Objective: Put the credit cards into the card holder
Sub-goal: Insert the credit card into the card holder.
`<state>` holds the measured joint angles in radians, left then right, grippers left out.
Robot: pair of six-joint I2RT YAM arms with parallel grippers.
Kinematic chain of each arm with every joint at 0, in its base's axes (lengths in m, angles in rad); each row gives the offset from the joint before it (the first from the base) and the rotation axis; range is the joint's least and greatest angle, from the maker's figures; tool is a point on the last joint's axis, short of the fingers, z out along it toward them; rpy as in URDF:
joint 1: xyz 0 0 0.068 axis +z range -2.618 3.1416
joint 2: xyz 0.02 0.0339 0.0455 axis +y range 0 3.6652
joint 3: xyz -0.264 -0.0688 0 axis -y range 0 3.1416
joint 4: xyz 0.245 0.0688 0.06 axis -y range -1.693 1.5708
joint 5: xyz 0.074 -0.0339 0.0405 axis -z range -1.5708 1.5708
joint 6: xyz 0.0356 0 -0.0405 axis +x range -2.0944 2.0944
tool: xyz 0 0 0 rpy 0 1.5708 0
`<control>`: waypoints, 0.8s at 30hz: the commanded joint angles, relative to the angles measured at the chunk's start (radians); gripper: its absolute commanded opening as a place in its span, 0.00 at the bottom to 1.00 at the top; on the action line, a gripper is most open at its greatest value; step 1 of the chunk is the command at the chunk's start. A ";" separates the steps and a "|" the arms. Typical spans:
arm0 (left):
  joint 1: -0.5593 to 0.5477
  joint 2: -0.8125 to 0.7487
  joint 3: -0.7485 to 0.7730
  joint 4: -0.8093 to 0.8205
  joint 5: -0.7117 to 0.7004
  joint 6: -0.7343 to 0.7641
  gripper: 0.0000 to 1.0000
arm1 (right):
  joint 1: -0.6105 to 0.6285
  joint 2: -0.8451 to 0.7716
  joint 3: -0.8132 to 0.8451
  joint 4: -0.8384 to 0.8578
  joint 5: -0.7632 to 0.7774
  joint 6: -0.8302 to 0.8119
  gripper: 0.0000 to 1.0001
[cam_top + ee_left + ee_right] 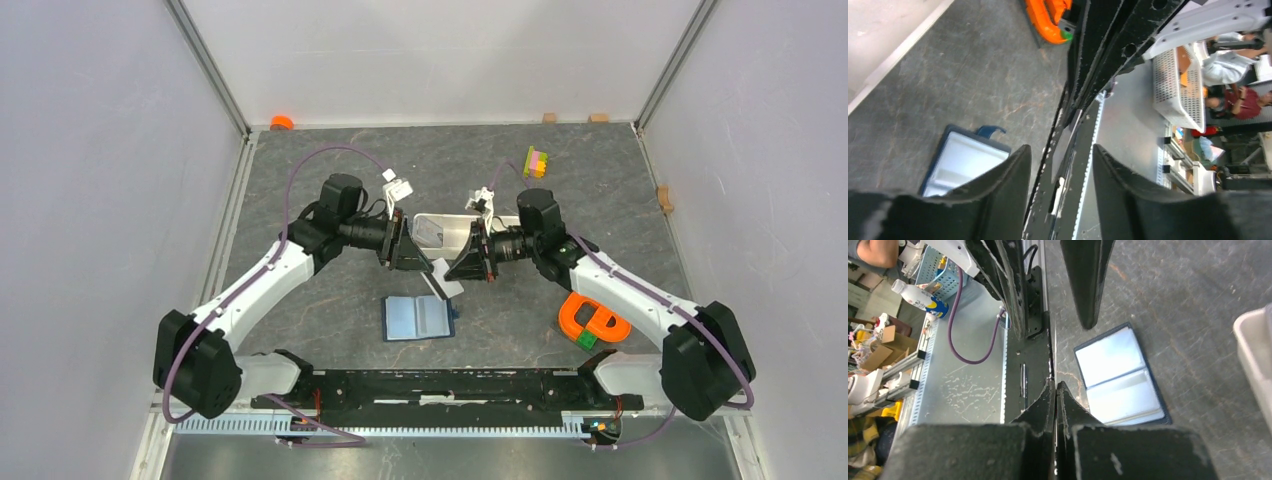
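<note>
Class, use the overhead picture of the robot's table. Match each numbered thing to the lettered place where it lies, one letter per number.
Things:
1. card holder
2. white tray
3. block stack
4. orange object

Places on the table:
a. towards the back, right of centre
b. right side, towards the near edge
c. centre, towards the near edge, lying open
d. centre, farther back

Pairs: 1-c, 2-d, 3-a, 4-b
</note>
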<state>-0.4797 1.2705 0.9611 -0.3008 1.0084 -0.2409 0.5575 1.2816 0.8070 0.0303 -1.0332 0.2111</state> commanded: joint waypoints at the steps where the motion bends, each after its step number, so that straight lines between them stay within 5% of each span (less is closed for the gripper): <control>1: -0.005 -0.095 -0.053 0.003 -0.214 -0.077 0.66 | 0.016 -0.058 -0.088 0.151 0.104 0.208 0.00; 5: -0.006 -0.224 -0.194 -0.031 -0.584 -0.233 0.76 | 0.039 -0.101 -0.247 0.325 0.265 0.462 0.00; 10: -0.005 -0.323 -0.339 -0.128 -0.770 -0.391 0.76 | 0.118 -0.115 -0.372 0.428 0.452 0.646 0.00; 18: -0.005 -0.343 -0.482 -0.080 -0.714 -0.476 0.80 | 0.237 0.022 -0.456 0.595 0.594 0.832 0.00; 24: -0.005 -0.277 -0.527 -0.015 -0.692 -0.482 0.73 | 0.291 0.131 -0.443 0.624 0.661 0.868 0.00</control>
<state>-0.4820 0.9592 0.4557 -0.3954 0.2951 -0.6773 0.8246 1.3670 0.3550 0.5629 -0.4545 1.0203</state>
